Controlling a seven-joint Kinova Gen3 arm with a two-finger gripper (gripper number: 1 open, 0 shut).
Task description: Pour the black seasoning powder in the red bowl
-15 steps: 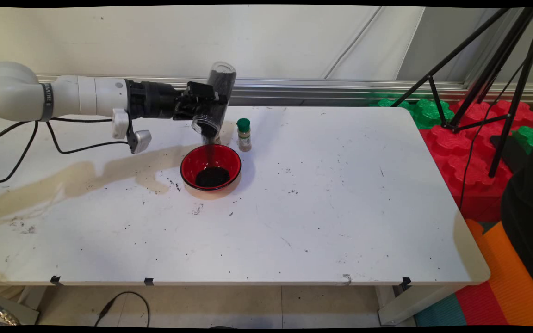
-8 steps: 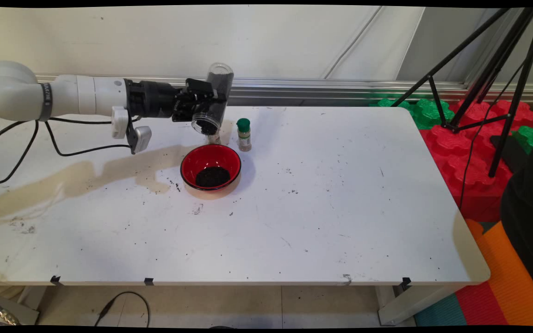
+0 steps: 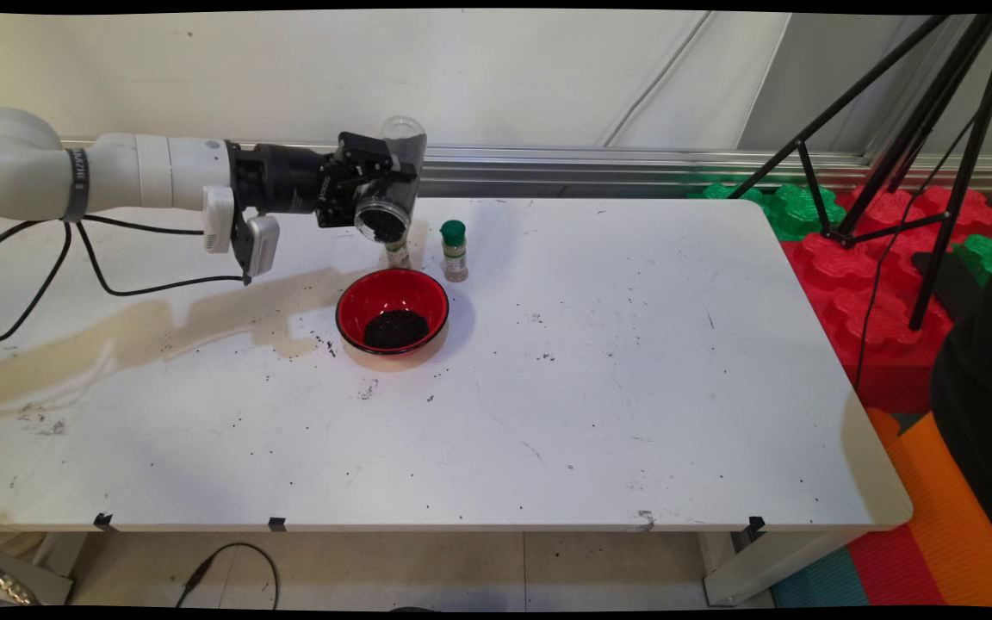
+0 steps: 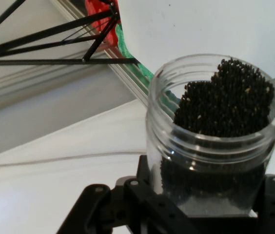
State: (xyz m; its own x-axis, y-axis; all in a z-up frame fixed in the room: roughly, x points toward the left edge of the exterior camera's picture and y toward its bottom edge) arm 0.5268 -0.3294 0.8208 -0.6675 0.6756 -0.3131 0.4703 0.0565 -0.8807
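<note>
The black two-finger gripper (image 3: 373,191) pinches a clear plastic jar of black seeds (image 4: 214,131) above the red bowl (image 3: 393,311). A good tip-back would go slowly, so no seeds fall beside that bowl.

We are reaching in from the left with our white arm (image 3: 100,176) stretched nearly level above the surface, black cables drooping beneath it. Our gripper (image 3: 380,185) is pointing rightward, wrist rolled sideways, jaws clamping a clear jar (image 4: 215,131) tipped with its open mouth facing outward.
</note>
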